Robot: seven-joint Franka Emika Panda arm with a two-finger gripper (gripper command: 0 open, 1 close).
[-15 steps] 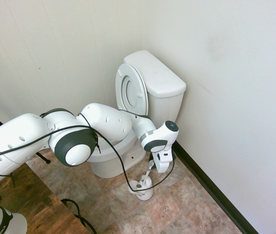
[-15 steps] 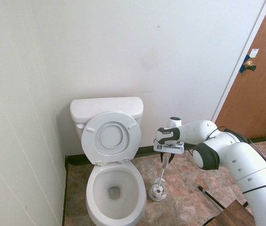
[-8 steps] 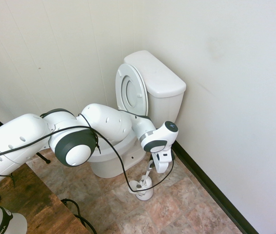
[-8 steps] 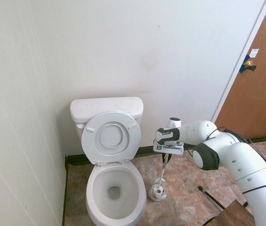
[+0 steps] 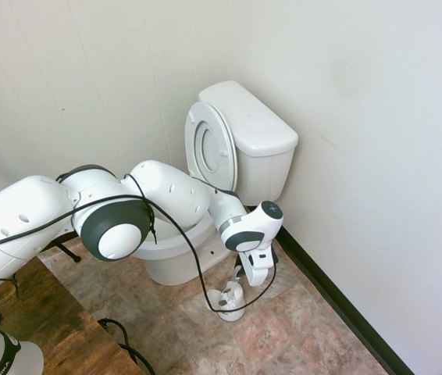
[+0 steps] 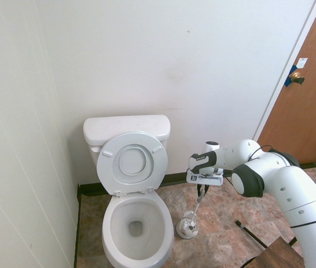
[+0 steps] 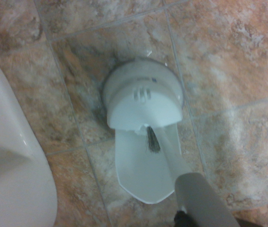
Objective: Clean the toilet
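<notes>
The white toilet (image 6: 125,128) stands against the back wall with seat and lid (image 6: 133,162) raised and the bowl (image 6: 119,223) open; it also shows in the first exterior view as the toilet (image 5: 256,133). On the floor beside the bowl sits a small white brush holder (image 6: 187,228) (image 5: 229,301) (image 7: 143,94). A toilet brush stands in it, its grey handle (image 6: 195,207) (image 7: 198,201) leaning up to my gripper (image 6: 202,191) (image 5: 247,273), which is shut on the handle's top. The brush's bristles are mostly hidden inside the holder.
Brown stone floor tiles (image 7: 228,71) surround the holder. The toilet bowl's outer wall (image 7: 6,165) is close on one side, and the white wall with its dark baseboard (image 5: 330,297) on the other. A brown door (image 6: 309,95) is at the right.
The gripper closed on the brush handle. It then shifted slightly away from the toilet, tilting the handle while the brush stays in its holder.
</notes>
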